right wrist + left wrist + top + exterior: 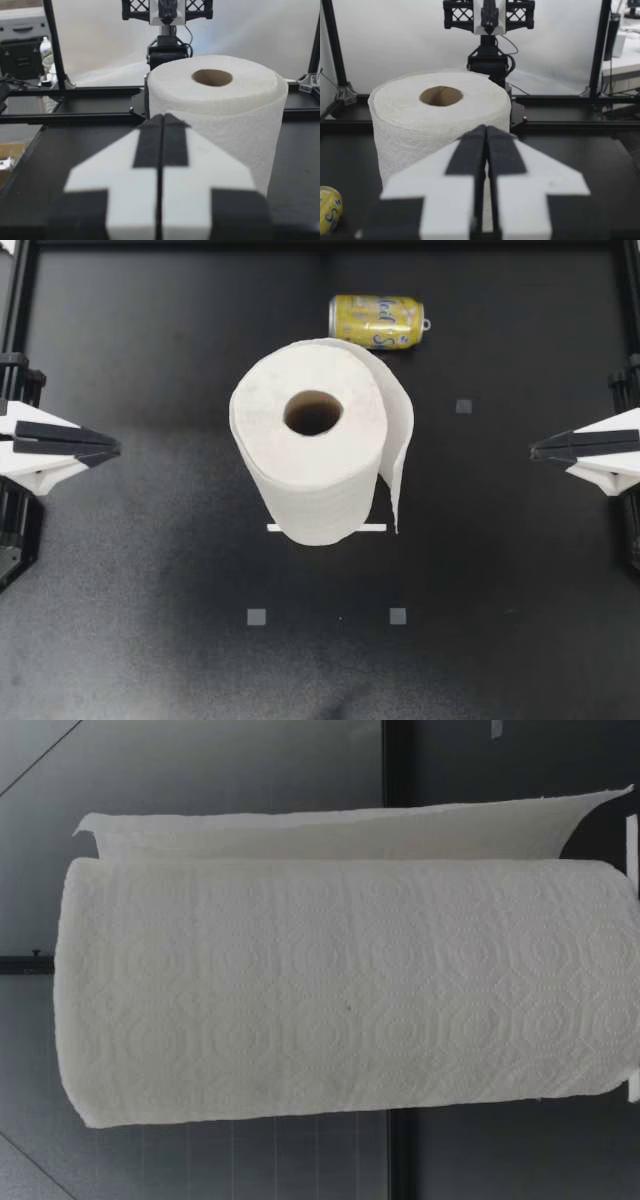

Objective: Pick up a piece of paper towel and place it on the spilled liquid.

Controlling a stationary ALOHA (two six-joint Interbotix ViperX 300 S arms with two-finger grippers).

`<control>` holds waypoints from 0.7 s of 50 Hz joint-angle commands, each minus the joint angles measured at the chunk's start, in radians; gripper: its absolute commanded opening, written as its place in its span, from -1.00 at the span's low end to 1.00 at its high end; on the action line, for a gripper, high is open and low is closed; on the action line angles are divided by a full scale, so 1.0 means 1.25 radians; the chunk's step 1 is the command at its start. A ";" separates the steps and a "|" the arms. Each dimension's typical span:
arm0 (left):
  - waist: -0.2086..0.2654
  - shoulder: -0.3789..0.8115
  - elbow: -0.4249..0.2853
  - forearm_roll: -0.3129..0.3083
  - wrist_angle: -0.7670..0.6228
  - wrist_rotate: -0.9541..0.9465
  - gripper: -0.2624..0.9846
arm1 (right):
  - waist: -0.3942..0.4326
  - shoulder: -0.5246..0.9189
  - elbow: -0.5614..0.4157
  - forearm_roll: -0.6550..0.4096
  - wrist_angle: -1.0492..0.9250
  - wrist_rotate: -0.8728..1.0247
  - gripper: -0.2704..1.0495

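A white paper towel roll (315, 440) stands upright in the middle of the black table, with a loose sheet (400, 455) hanging off its right side. The low view is filled by the roll (340, 990) and its loose sheet (330, 828). My left gripper (112, 447) is shut and empty at the table's left edge, pointing at the roll (440, 115). At the right edge my right gripper (536, 448) is shut and empty too, with the roll (220, 100) ahead of it. No spilled liquid shows in any view.
A yellow drink can (377, 321) lies on its side behind the roll; its end (329, 210) shows beside my left gripper. Small grey square marks (257, 617) (398, 616) (463, 406) sit on the table. Black frame posts (55, 45) stand at the edges.
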 commanded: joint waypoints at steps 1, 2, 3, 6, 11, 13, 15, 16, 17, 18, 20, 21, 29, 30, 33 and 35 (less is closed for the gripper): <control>0.015 0.010 -0.006 -0.001 -0.015 -0.001 -0.44 | -0.004 0.004 -0.001 -0.001 -0.012 0.004 -0.45; 0.016 0.010 -0.007 -0.001 -0.016 -0.002 -0.46 | -0.004 0.002 0.000 -0.001 -0.012 0.005 -0.49; 0.015 0.010 -0.009 -0.001 -0.017 -0.002 -0.47 | -0.004 0.002 0.000 -0.001 -0.012 0.006 -0.53; 0.015 0.011 -0.020 -0.001 -0.018 0.000 -0.48 | -0.004 0.006 0.000 -0.001 -0.011 0.009 -0.62; 0.015 0.029 -0.042 -0.001 -0.013 -0.002 -0.48 | -0.004 0.026 -0.025 -0.001 0.016 0.010 -0.63; 0.015 0.045 -0.054 -0.001 -0.007 -0.004 -0.48 | -0.004 0.037 -0.047 -0.001 0.049 0.009 -0.63; 0.016 0.066 -0.070 -0.001 0.000 -0.004 -0.48 | -0.004 0.050 -0.074 -0.001 0.102 0.007 -0.63; 0.016 0.076 -0.076 -0.001 0.002 -0.002 -0.48 | -0.004 0.056 -0.085 -0.002 0.129 0.007 -0.63; 0.016 0.091 -0.087 -0.001 0.007 -0.002 -0.48 | -0.004 0.061 -0.097 -0.002 0.155 0.006 -0.63; 0.016 0.102 -0.094 -0.002 0.010 -0.002 -0.48 | -0.004 0.070 -0.114 -0.004 0.198 0.005 -0.63; 0.016 0.124 -0.112 -0.001 0.012 0.000 -0.48 | -0.004 0.083 -0.136 -0.005 0.252 0.005 -0.63; 0.016 0.141 -0.125 -0.001 0.012 0.000 -0.48 | -0.004 0.092 -0.152 -0.007 0.288 0.005 -0.63; 0.027 0.255 -0.207 -0.001 0.034 0.028 -0.48 | -0.004 0.148 -0.242 -0.045 0.471 0.006 -0.63; 0.031 0.266 -0.218 -0.001 0.040 0.032 -0.48 | -0.004 0.155 -0.250 -0.053 0.488 0.006 -0.63; 0.036 0.302 -0.250 -0.001 0.056 0.048 -0.48 | -0.002 0.178 -0.285 -0.081 0.544 0.009 -0.63; 0.039 0.323 -0.272 -0.001 0.065 0.058 -0.48 | 0.007 0.194 -0.308 -0.108 0.580 0.011 -0.63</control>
